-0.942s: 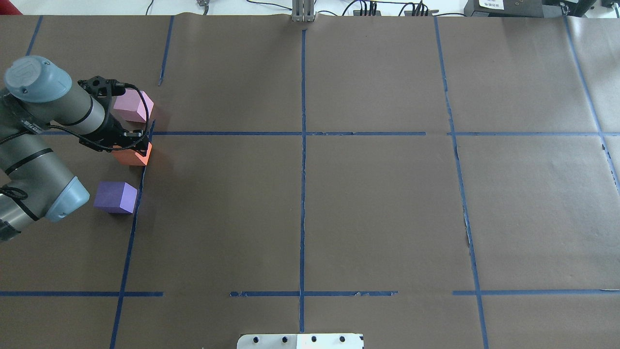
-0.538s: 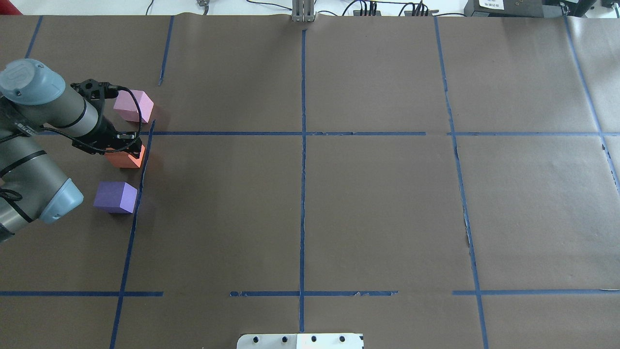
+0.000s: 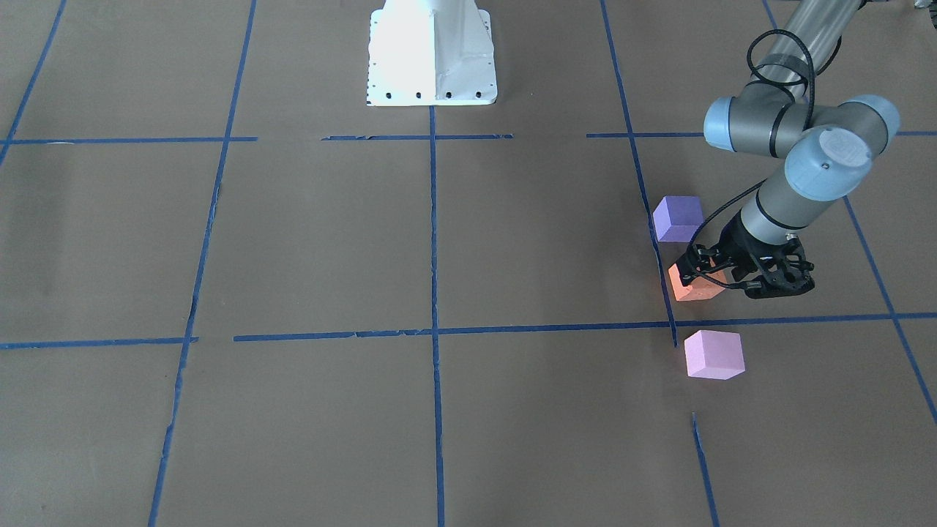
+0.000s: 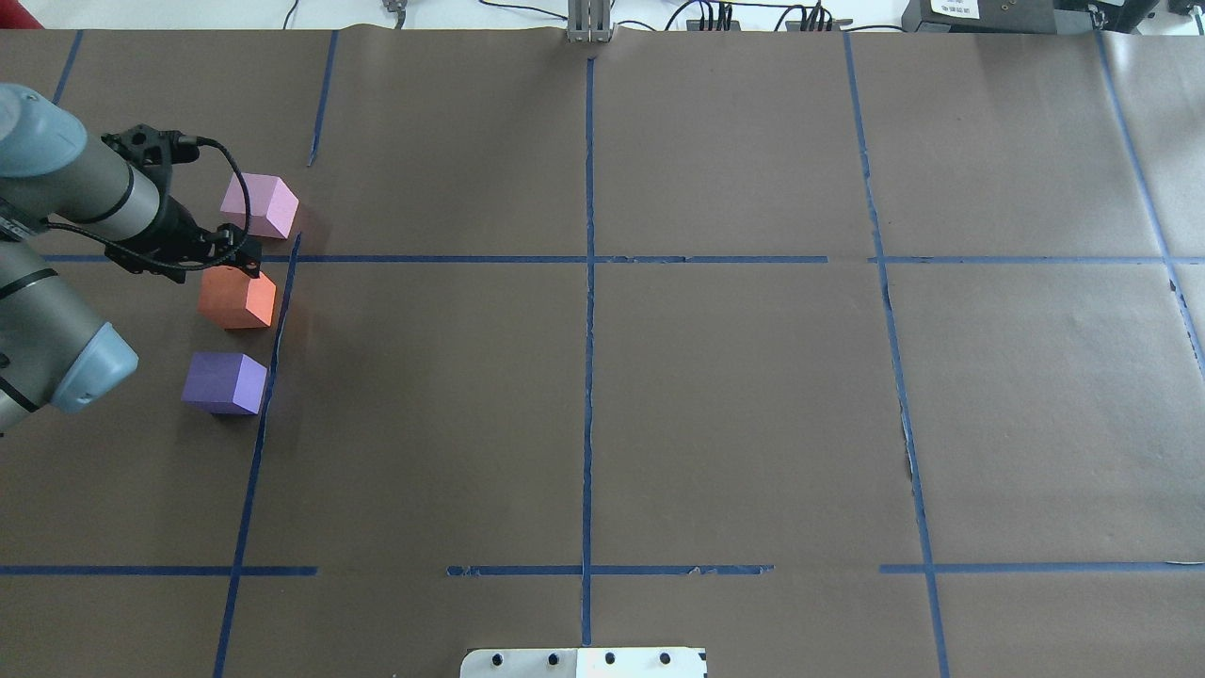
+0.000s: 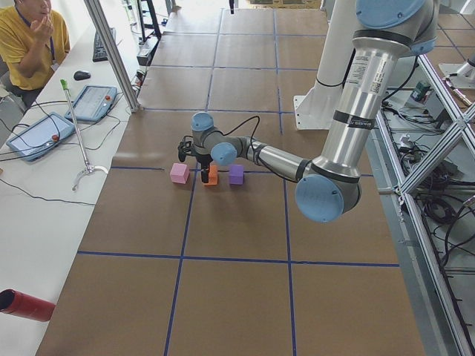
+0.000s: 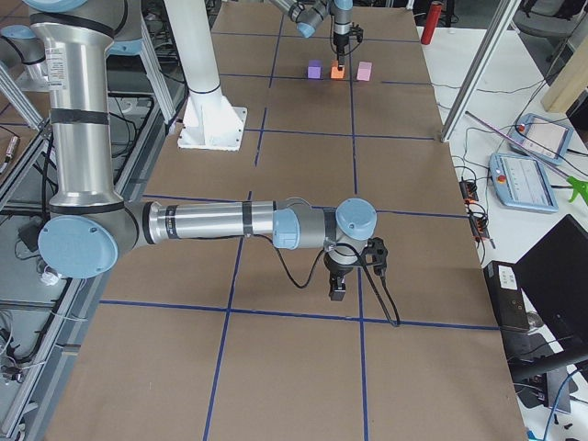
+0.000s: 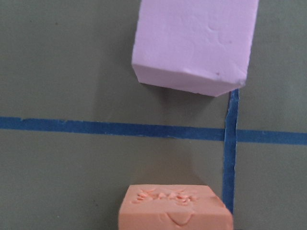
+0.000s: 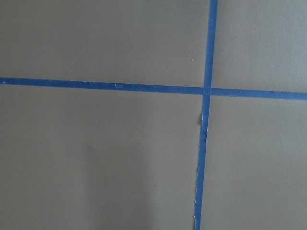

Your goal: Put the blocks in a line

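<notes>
On the table [image 4: 659, 395] 3 blocks [image 4: 237, 299] sit aligned; left gripper [image 4: 243, 256] and right gripper [image 6: 337, 292]: opening indiscernible.

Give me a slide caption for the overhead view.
Left gripper by the orange foam cube, which sits between the light pink foam cube and violet-purple foam cube.

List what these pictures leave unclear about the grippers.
- Left gripper: jaw opening, in the overhead and front-facing views; its own black body and cable cover the fingers.
- Left gripper against orange block: touching or clear, in the front-facing view; they overlap.
- Right gripper: open or shut; seen only in exterior right, small.
</notes>
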You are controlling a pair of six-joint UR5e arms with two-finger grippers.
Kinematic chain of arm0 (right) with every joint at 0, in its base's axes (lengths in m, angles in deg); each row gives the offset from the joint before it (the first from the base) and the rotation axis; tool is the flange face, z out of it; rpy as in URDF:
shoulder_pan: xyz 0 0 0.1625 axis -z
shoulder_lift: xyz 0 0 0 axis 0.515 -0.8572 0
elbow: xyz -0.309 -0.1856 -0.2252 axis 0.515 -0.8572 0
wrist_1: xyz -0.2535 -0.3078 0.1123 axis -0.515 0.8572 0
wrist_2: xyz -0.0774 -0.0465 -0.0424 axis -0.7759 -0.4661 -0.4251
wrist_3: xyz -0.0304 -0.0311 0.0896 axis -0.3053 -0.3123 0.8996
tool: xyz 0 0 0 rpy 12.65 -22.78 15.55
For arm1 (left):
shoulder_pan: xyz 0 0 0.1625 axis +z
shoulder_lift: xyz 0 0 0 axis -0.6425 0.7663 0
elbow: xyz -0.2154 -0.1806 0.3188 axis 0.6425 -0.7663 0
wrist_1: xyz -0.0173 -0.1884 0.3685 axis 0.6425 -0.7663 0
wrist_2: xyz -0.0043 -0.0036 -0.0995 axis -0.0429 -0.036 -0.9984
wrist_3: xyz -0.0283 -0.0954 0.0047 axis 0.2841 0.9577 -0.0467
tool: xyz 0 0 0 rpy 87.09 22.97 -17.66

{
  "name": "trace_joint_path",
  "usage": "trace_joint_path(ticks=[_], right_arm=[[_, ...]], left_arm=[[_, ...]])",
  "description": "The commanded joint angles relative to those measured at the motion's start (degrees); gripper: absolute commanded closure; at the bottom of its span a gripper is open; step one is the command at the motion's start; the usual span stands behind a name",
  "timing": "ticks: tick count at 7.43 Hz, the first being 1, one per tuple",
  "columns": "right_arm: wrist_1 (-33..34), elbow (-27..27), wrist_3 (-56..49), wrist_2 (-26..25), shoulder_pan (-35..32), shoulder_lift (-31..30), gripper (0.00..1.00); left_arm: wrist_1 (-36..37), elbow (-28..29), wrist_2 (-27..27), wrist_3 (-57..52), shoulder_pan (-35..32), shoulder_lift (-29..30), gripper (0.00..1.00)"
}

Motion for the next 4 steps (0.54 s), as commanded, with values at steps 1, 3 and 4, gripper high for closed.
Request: trace_joint_path(ticks=[1, 3, 4], right_arm=[[0.0, 0.05, 0.0, 0.0, 0.0, 0.0, 0.0], [0.0, 0.05, 0.0, 0.0, 0.0, 0.0, 0.0], [0.0, 0.05, 0.0, 0.0, 0.0, 0.0, 0.0]], left_arm=[[1.6, -3.12, -3.28, -6.74, -7.85, -0.67, 0.01], [6.14, -2.88, -5.95, -28.55, -18.05, -4.61, 0.01], [9.48, -2.26, -5.86, -41.64, -22.53, -6.72, 0.01]])
